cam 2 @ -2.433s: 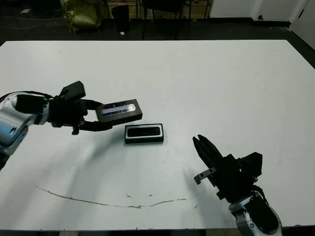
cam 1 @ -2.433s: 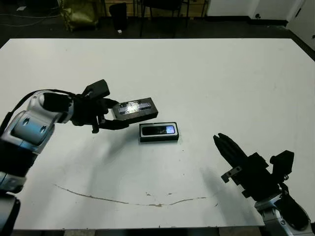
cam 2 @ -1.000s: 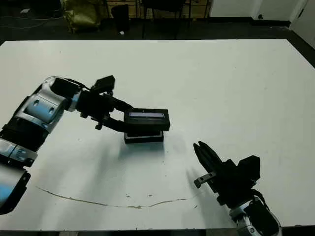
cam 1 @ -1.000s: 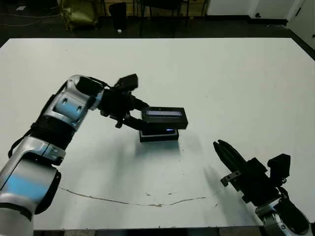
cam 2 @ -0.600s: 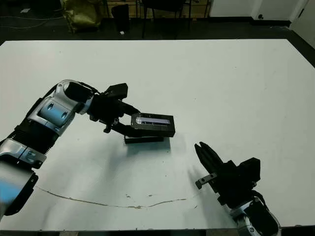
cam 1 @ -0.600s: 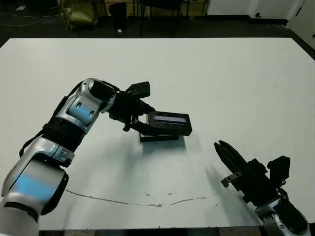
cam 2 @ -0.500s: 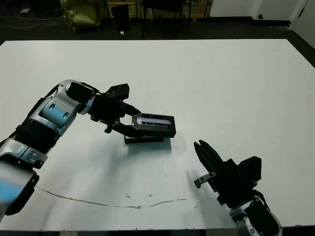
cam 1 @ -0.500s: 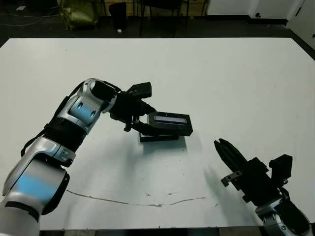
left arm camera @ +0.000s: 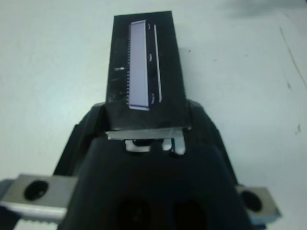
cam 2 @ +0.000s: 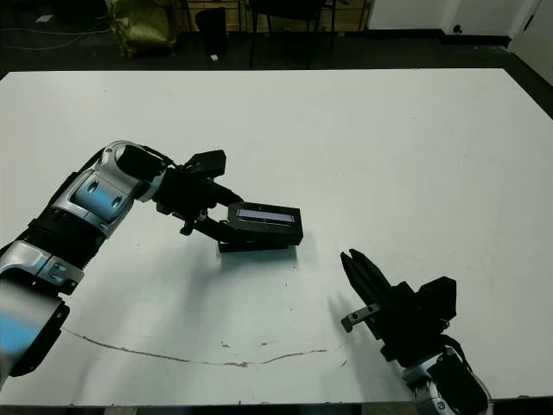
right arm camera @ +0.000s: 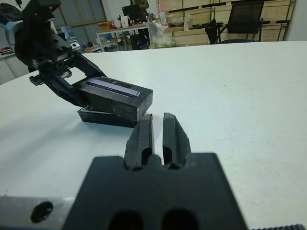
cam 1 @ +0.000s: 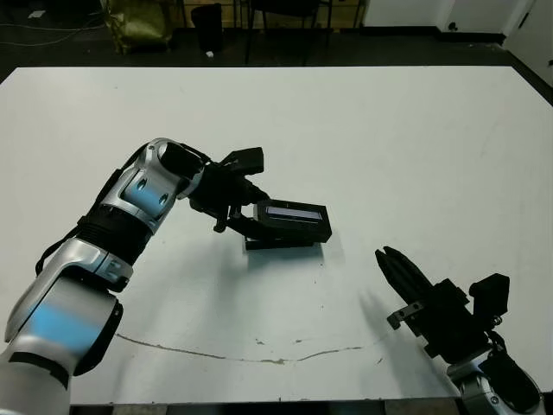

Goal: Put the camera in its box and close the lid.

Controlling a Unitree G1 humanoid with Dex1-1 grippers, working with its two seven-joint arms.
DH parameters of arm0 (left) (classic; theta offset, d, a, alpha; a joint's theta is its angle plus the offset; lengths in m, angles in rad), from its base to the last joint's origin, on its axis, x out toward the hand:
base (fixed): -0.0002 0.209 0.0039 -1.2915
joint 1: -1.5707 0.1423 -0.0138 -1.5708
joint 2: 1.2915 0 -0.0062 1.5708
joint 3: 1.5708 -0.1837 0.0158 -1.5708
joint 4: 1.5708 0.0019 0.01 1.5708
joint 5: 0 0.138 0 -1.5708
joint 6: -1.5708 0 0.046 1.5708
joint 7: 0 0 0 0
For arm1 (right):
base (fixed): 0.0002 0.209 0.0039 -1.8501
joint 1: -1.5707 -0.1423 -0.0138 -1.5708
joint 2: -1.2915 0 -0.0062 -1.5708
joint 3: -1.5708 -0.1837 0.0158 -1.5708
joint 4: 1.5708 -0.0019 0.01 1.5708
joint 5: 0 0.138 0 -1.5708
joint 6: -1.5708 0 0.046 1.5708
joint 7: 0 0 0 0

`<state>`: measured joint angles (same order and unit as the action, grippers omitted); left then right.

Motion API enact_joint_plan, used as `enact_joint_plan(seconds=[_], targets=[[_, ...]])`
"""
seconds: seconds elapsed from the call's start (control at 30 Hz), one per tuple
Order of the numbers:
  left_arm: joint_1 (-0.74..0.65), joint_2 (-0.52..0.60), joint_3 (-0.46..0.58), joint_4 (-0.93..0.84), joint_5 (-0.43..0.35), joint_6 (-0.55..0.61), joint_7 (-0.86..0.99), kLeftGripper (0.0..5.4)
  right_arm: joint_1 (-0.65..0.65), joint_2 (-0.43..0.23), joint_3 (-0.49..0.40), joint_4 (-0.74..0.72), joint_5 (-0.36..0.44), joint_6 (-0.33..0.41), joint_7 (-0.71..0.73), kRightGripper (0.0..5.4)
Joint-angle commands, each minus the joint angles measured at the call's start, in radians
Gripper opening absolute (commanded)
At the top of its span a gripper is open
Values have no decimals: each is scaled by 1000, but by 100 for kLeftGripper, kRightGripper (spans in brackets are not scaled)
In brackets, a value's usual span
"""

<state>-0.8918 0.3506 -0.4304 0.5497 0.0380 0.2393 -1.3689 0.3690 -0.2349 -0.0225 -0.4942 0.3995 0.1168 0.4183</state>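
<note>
Left tool [cam 1: 246, 220] pinches the lid [cam 1: 295, 220] at one end, tilted over the box [cam 1: 278, 242], frame center on the desk [cam 1: 389, 147]. Camera hidden, presumably inside. Right tool [right arm camera: 157, 134] pressed together, lower right. Risk: the skewed lid could jam or shove the box.

No readable text, label or number shows on anything here

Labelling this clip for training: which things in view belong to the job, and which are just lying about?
Job:
lid, held by the left gripper over the box
box, mostly hidden under the lid
right gripper, idle and empty

Lying about:
table with a brown streak
chair beyond the table
</note>
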Motion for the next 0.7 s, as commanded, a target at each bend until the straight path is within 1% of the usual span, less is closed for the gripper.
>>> enact_joint_plan(seconds=[0.03,0.07,0.13,0.2,0.3,0.33,0.43,0.53,0.57,0.7], targets=[[10,19,-9,5,19,-6,1,233,6,-4,1,9,-18,-7,-2,0],[11,21,-9,4,21,-10,1,233,6,-3,2,11,-18,-11,1,0],[14,25,-8,10,23,-31,0,233,9,-5,5,-12,-24,9,-14,0],[15,27,-8,14,28,-43,2,233,15,-4,8,-53,-11,42,-31,0],[17,30,-8,14,34,-43,3,233,24,-16,8,-118,-13,124,-74,0],[18,32,-9,12,37,-47,4,233,24,-15,6,-118,-7,130,-73,0],[15,31,-10,22,34,-30,-7,233,15,-2,6,-68,-20,66,-44,0],[16,29,-15,37,35,-46,-20,233,6,8,3,0,-24,-20,-4,0],[18,29,-17,38,37,-47,-20,233,5,9,1,8,-18,-32,4,0],[26,30,-26,43,41,-30,-26,233,26,0,0,-80,3,45,-38,0]])
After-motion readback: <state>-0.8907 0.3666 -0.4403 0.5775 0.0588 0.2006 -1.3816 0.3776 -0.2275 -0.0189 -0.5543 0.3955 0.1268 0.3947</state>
